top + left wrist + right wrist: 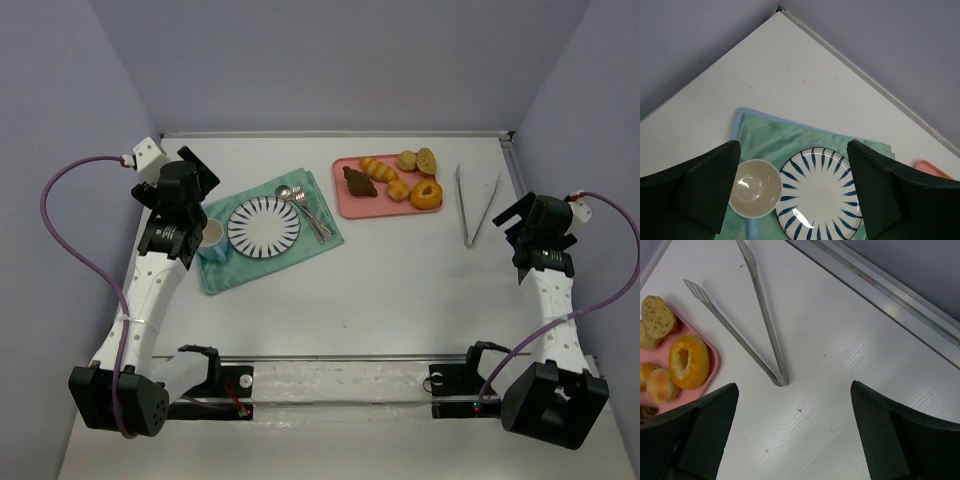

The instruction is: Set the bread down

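While the golden and brown bread pieces (378, 170) lie on the pink plastic tray (345, 203) by the tabletop's far edge | left gripper (792, 150): fingers (705, 190) wide apart, empty, near blue-striped white plate (815, 195) | right gripper (795, 390): fingers (700, 430) wide apart, empty, near steel tongs (766, 325)

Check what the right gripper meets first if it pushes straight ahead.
Probably the tongs, joined end first, lying on the table dead ahead of the open right gripper; depth is unclear.
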`<state>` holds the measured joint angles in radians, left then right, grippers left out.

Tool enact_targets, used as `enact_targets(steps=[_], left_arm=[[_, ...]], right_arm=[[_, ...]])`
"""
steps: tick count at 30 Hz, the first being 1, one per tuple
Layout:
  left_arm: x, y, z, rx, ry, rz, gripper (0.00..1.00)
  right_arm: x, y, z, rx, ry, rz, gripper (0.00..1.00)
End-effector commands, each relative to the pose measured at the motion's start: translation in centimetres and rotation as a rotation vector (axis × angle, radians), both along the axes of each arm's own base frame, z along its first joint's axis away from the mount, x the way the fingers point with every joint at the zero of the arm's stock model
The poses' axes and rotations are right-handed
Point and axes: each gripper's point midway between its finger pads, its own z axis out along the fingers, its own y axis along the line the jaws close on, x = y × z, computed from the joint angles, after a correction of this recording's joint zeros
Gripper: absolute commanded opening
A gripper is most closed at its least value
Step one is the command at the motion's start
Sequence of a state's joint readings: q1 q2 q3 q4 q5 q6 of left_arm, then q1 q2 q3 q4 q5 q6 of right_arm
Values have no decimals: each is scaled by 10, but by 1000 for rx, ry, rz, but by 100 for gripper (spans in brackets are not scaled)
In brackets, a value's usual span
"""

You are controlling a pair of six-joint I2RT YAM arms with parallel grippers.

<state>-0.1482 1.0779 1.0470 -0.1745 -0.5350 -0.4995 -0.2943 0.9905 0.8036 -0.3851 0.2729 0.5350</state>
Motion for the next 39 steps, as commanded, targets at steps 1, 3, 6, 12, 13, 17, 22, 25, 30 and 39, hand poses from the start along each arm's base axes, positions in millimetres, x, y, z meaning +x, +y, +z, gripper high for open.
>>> enact_targets(steps=[1, 3, 6, 12, 13, 17, 22, 25, 30, 39], left_arm=[[-3, 8, 13, -6, -56, 37, 99], [-2, 8, 13, -6, -58, 37, 99], [-1, 7, 11, -5, -53, 35, 99], [5, 5, 7, -4, -40, 26, 99], [8, 4, 6, -6, -40, 20, 99], [14, 2, 1, -5, -25, 12, 99], [20, 3, -3, -5, -10, 18, 99], [24, 2, -6, 4, 2, 14, 99], [23, 7, -7, 6, 5, 29, 99], [23, 10, -5, 18, -5, 29, 99]], right_arm=[[13, -2, 24, -28, -75, 19, 100], [15, 1, 26, -27, -83, 45, 100], [21, 1, 20, -21, -71, 57, 100], [54, 24, -12, 33, 32, 282, 100], [62, 29, -9, 39, 28, 336, 100], [80, 28, -24, 12, 100, 381, 100], [102, 30, -56, -39, 253, 418, 100], [114, 17, -71, -48, 314, 376, 100], [129, 26, -100, 2, 377, 466, 100], [151, 25, -138, 35, 450, 502, 100]])
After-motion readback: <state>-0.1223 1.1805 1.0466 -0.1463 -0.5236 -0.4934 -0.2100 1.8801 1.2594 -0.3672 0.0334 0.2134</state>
